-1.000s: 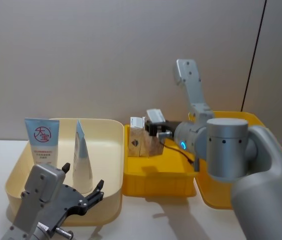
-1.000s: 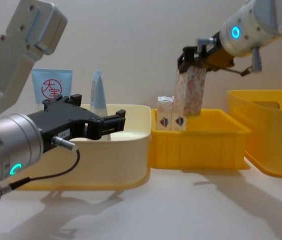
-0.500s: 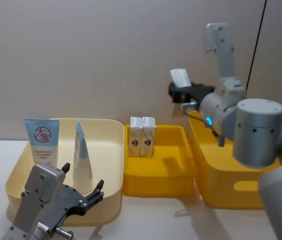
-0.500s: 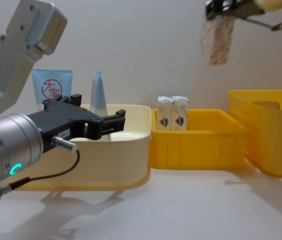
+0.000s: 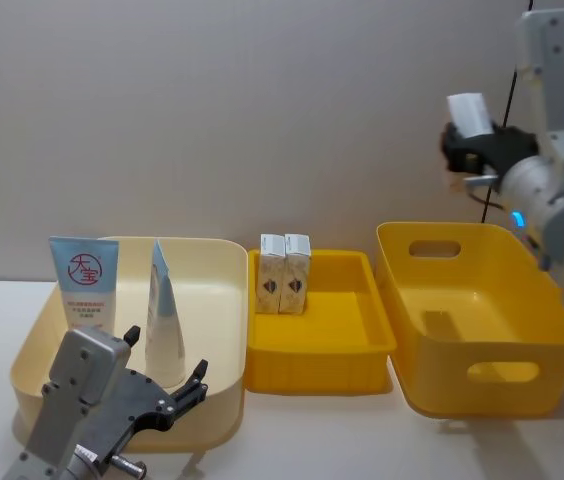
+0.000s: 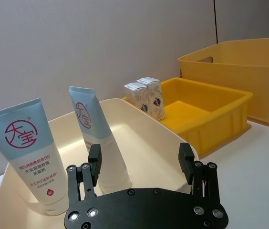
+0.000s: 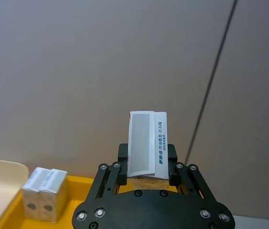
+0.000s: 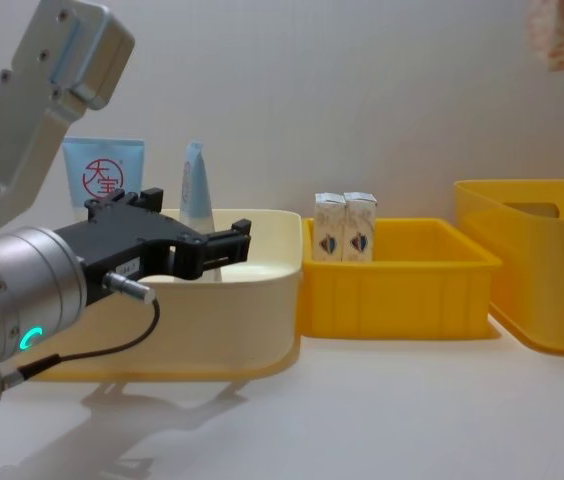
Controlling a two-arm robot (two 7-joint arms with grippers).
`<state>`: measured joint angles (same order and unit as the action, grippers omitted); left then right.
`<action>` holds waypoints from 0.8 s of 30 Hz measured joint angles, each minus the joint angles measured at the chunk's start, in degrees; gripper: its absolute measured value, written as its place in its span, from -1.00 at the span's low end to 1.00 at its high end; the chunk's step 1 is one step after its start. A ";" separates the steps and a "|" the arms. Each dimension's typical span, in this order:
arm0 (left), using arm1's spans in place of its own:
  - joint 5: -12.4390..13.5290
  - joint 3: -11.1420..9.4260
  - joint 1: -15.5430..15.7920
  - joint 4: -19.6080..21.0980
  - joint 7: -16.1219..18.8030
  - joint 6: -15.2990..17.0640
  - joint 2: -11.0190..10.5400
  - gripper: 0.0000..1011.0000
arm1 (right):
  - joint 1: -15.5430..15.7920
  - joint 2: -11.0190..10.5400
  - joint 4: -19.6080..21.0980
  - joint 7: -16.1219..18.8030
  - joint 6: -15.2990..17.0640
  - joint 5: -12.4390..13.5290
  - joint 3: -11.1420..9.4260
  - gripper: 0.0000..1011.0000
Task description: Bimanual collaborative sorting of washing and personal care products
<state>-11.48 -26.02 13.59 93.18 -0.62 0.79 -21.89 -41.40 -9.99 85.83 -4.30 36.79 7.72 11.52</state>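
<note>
R pincer (image 7: 147, 164) is clamped on the held carton (image 7: 146, 143), fingers pressed to its two sides w/ the carton's top sticking out past them. We see it raised high in front of the wall (image 5: 212, 100), well above the big bin (image 5: 482, 372). In chest view the held carton hangs at upper right.

L pincer (image 6: 140, 153) is spread wide & holds nothing. It sits low at the near edge of the cream bin (image 5: 220, 300), aimed into it and clear of both tubes. Inside that bin the slim tube (image 5: 165, 320) stands upright on its cap, just beyond the pincer. The flat tube (image 5: 84, 285) w/ round red logo stands upright to its left, about level with it.

Just right of the cream bin is the small bin (image 5: 322, 352). The two cartons (image 5: 284, 272) stand side by side, touching, in its rear left corner. All 3 bins rest on the tabletop (image 5: 362, 440).
</note>
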 joint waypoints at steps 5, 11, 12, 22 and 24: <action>0.00 0.00 0.00 0.00 0.00 0.00 0.00 0.98 | 0.96 -2.51 1.06 0.38 1.01 -0.38 -1.84 -0.13; 0.00 0.00 0.00 0.00 0.00 0.00 0.00 0.98 | 1.67 -4.10 1.45 1.93 3.35 -0.12 -2.86 -0.13; 0.00 0.00 0.00 0.00 0.00 0.00 0.00 0.98 | 1.72 -4.20 1.45 2.12 3.68 -0.04 -2.93 -0.13; 0.00 0.00 0.00 0.00 0.00 0.00 0.00 0.98 | 1.58 -4.07 0.07 4.81 9.07 1.56 -3.30 -0.13; 0.00 0.00 0.00 0.00 0.00 0.00 0.00 0.98 | 1.43 -3.74 -0.52 5.35 10.00 1.95 -3.30 -0.13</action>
<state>-11.48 -26.02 13.59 93.18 -0.63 0.79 -21.90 -39.97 -13.73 85.31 1.05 46.79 9.67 8.22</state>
